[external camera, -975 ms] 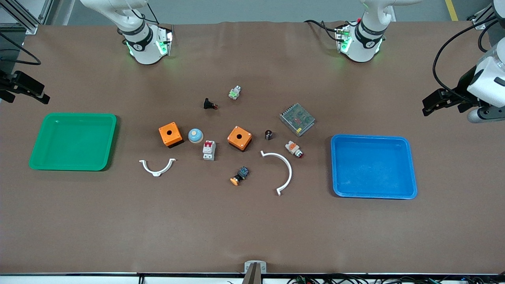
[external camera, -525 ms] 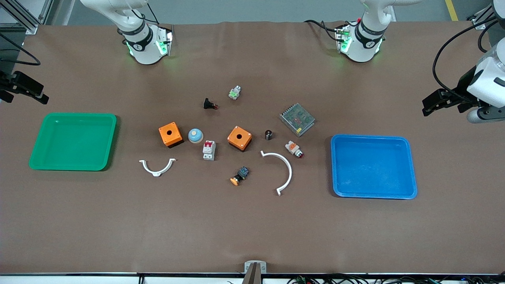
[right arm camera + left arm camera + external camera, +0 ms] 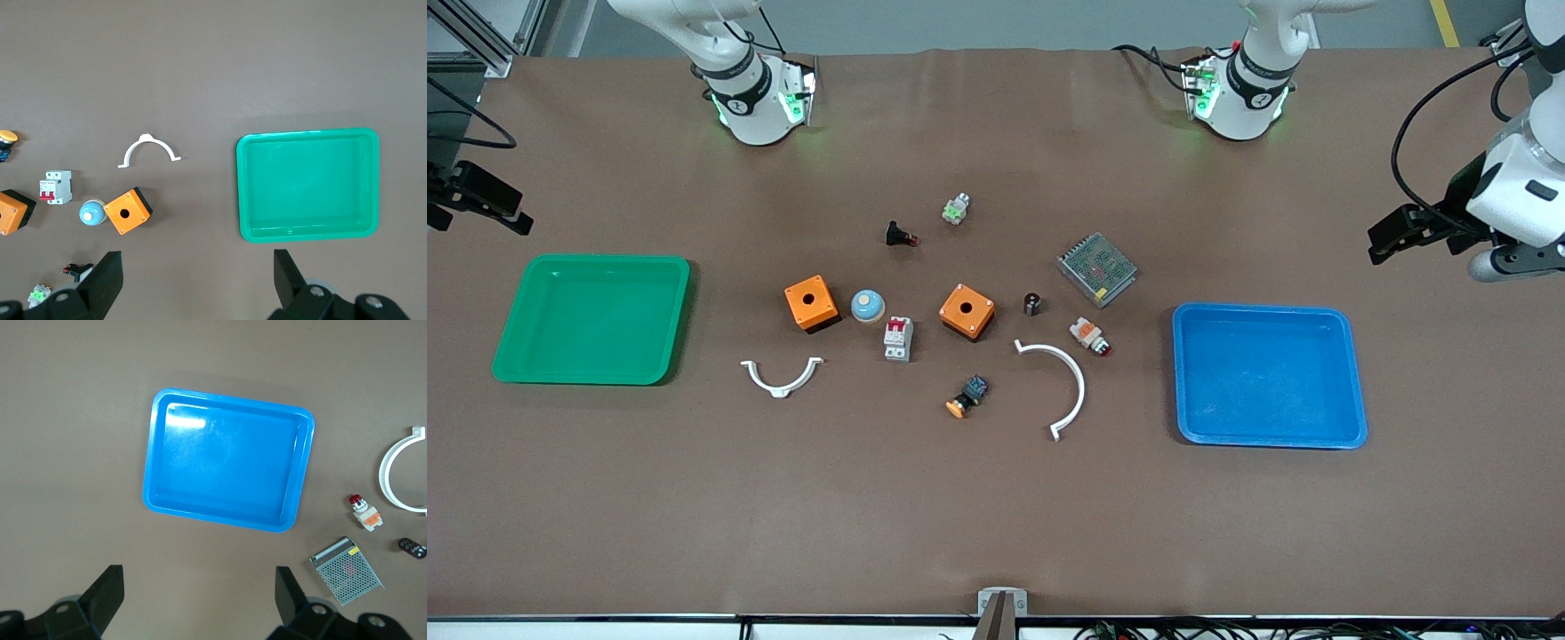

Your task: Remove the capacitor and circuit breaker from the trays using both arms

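Note:
The capacitor (image 3: pixel 1032 303), a tiny black cylinder, stands on the table between an orange box (image 3: pixel 967 311) and the metal mesh unit (image 3: pixel 1097 268); it also shows in the left wrist view (image 3: pixel 412 547). The breaker (image 3: pixel 898 339), a white block with red levers, lies beside the blue dome button (image 3: pixel 867 306); it also shows in the right wrist view (image 3: pixel 55 187). My left gripper (image 3: pixel 1383 240) (image 3: pixel 200 600) is open and empty, high over the table's left-arm end. My right gripper (image 3: pixel 511 213) (image 3: pixel 197 280) is open and empty, high over the right-arm end.
A blue tray (image 3: pixel 1267 373) lies toward the left arm's end and a green tray (image 3: pixel 591 320) toward the right arm's end. Among the parts lie a second orange box (image 3: pixel 811 303), two white curved clips (image 3: pixel 781 378) (image 3: pixel 1069 391), several push buttons and a white-and-orange button (image 3: pixel 1089 336).
The left arm's hand has shifted slightly toward the table's middle. The right gripper has edged slightly toward the table's end. Nothing on the table has moved.

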Robot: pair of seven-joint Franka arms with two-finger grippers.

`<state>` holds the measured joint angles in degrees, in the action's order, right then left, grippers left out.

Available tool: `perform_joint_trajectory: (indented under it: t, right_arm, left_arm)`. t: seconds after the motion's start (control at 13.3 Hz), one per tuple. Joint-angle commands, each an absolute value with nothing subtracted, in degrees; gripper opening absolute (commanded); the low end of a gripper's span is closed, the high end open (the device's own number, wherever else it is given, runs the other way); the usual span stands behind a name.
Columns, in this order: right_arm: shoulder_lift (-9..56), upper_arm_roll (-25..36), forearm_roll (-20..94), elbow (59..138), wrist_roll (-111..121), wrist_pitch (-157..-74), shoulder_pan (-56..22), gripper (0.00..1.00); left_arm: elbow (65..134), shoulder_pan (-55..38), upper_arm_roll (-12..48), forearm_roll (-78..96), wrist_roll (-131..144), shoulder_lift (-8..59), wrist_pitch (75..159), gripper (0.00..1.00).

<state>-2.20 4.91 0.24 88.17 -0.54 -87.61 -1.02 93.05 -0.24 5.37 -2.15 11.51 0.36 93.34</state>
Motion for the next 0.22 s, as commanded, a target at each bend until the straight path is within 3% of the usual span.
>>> perform_joint_trajectory:
  t: [0.0, 0.15]
  right_arm:
    - [-1.32, 4.13, -0.79, 86.40, -0.62, -86.92, -0.18, 1.00]
    - [-1.32, 4.13, -0.79, 86.31, -0.62, -86.92, -0.26, 1.00]
  left_arm:
    - [92.11, -0.26, 5.36, -1.23, 11.51, 0.88, 92.99, 1.00]
    - [92.20, -0.26, 5.36, -1.23, 11.34, 0.97, 92.90, 1.00]
